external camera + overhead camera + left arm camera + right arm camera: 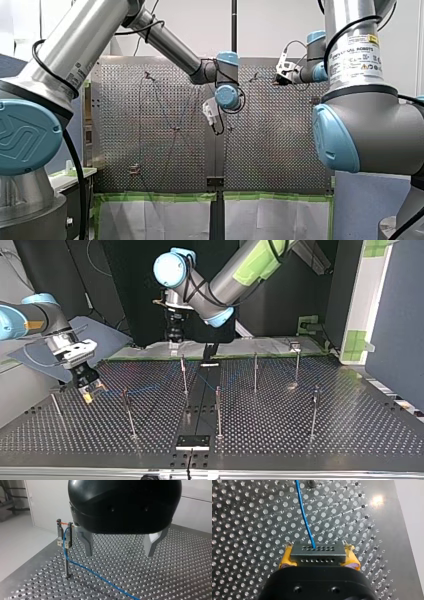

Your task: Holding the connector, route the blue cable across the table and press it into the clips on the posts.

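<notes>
**While Right Gripper Pinches Connector, Left Hangs Open Beside a Clipped Post**

As the front view shows, my left gripper (pixel 215 117) hangs over the middle of the perforated table (pixel 150 125). My right gripper (pixel 281 70) sits at about two o'clock. I cannot tell from here how either one's fingers stand.

Top view: my right gripper (pixel 90 390) is low over the table at nine o'clock. The blue cable (pixel 145 389) runs faintly from it toward the posts (pixel 183 372) near centre. My left gripper (pixel 173 332) hangs at twelve o'clock.

Left wrist view: the metal fingers (pixel 86 542) stand spread with nothing between them. Just beside one finger, a post (pixel 66 565) carries a clip (pixel 65 536). The cable (pixel 100 577) rises into the clip from the table.

Right wrist view: yellow pads (pixel 285 558) pinch the grey connector (pixel 317 556) from both sides. The cable (pixel 304 515) leaves it at twelve o'clock, straight ahead over the table.
</notes>
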`<state>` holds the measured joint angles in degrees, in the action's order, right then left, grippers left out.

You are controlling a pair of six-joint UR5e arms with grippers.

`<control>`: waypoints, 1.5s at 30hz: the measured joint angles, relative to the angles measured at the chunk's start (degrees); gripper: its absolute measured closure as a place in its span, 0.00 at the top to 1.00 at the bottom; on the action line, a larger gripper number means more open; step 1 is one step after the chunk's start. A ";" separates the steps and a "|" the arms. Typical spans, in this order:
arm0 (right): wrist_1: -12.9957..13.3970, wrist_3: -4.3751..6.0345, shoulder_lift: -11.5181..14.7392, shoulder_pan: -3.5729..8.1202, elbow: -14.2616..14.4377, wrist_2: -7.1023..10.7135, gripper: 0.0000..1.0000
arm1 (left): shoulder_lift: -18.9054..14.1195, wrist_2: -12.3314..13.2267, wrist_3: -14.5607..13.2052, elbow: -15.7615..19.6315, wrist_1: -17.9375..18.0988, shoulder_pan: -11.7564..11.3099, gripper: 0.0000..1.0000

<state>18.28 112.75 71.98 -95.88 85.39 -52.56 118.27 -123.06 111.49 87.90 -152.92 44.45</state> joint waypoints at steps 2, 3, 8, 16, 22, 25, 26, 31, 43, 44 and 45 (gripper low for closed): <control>0.00 0.01 -0.01 0.01 0.00 0.00 0.00 | 0.03 -0.40 0.55 0.98 0.96 0.24 1.00; 0.01 0.00 -0.02 0.02 0.00 0.00 0.00 | 0.03 -0.76 0.91 1.61 1.60 0.39 1.00; 0.00 -0.04 -0.03 0.02 0.00 0.00 0.00 | 0.00 -2.51 2.08 4.05 4.05 0.74 1.00; -0.05 -0.04 -0.03 0.04 0.00 -0.01 0.00 | -0.01 -3.01 1.67 8.04 8.03 0.82 1.00; -0.08 -0.05 -0.04 0.01 0.00 -0.01 0.00 | -0.02 -3.15 0.43 11.02 11.02 0.83 1.00; -0.08 -0.05 -0.04 0.00 0.00 0.00 0.00 | -0.02 -3.08 0.28 12.41 12.40 0.83 1.00; -0.08 -0.05 -0.04 0.00 0.00 0.00 0.00 | -0.02 -3.10 0.26 12.88 12.89 0.83 1.00; -0.11 -0.05 -0.07 0.00 0.00 0.00 0.00 | 0.00 -3.04 0.22 15.57 15.55 0.75 1.00; -0.35 -0.05 -0.09 -0.12 0.00 -0.09 0.00 | 0.02 -2.86 0.22 21.80 21.81 0.45 1.00; -0.36 -0.03 -0.08 -0.13 0.00 -0.08 0.00 | 0.03 -2.86 0.22 22.29 22.28 0.45 1.00; -0.38 -0.01 -0.08 -0.13 0.00 -0.06 0.00 | 0.02 -2.85 0.22 22.94 22.92 0.45 1.00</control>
<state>17.91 112.73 71.90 -96.01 85.39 -52.62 118.28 -125.91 111.70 110.84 -130.00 44.90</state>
